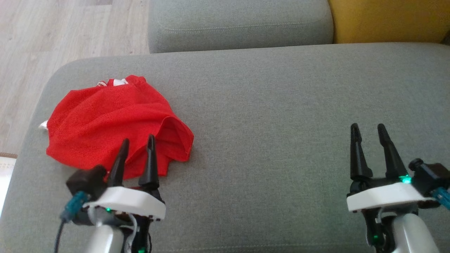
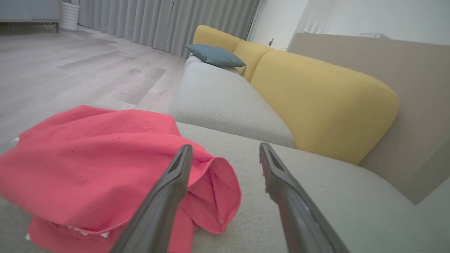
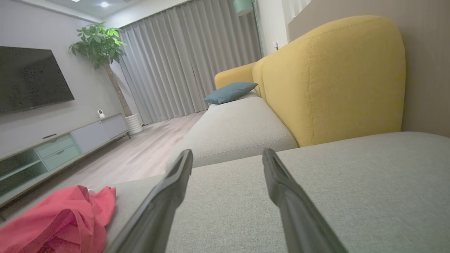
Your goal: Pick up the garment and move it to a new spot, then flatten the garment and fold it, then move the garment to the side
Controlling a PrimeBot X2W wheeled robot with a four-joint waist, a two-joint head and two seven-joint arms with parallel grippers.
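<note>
Two claws: my left claw (image 1: pixel 138 138) and right claw (image 1: pixel 367 125) both stand wide open, holding nothing.
Where the garment (image 1: pixel 105 119) lies: red, crumpled in a heap on the left end of the grey sofa seat (image 1: pixel 274 105), close to its rounded edge beside the wooden floor (image 1: pixel 42 42).
Left claw to cloth: over the heap's near right part; seen from my head, its fingertips overlap the red fabric, and I cannot tell whether they touch.
Left wrist view: an open fold of the cloth lies just past one fingertip; the other finger is over bare seat.
Right claw to cloth: well apart, over bare cushion at the seat's right.
</note>
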